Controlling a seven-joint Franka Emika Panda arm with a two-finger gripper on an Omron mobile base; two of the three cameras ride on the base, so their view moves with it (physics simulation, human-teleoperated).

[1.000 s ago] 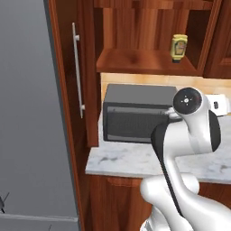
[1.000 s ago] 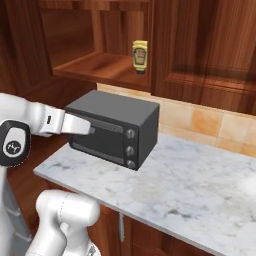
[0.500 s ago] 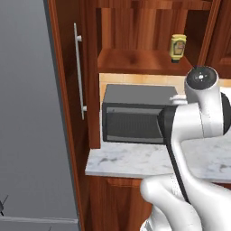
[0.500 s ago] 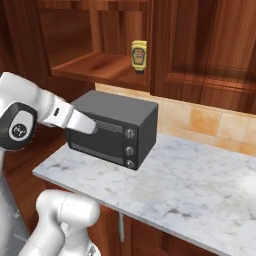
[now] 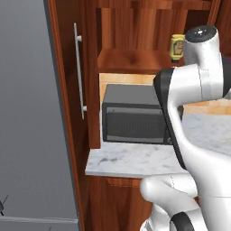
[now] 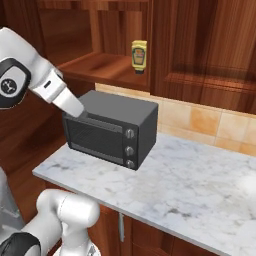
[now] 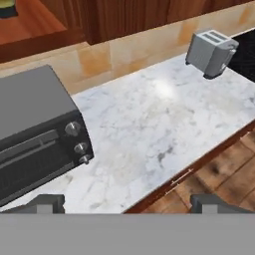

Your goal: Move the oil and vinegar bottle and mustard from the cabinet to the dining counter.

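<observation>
Your mustard (image 6: 139, 56) stands upright on the open cabinet (image 6: 100, 65) shelf, at about 12 o'clock above the oven (image 6: 112, 127) in the right base view, near the shelf's front edge. You cannot see the oil bottle from here. Your gripper (image 7: 127, 201) is spread wide and empty, hanging over the table (image 7: 164, 129) with the toaster (image 7: 211, 51) at 1 o'clock in the hand view. Expect the mustard to be light, smooth plastic, probably slippery and slightly squeezable. Take it across the flat middle of its body, above the cap, squeezing gently so it doesn't tip backward.
</observation>
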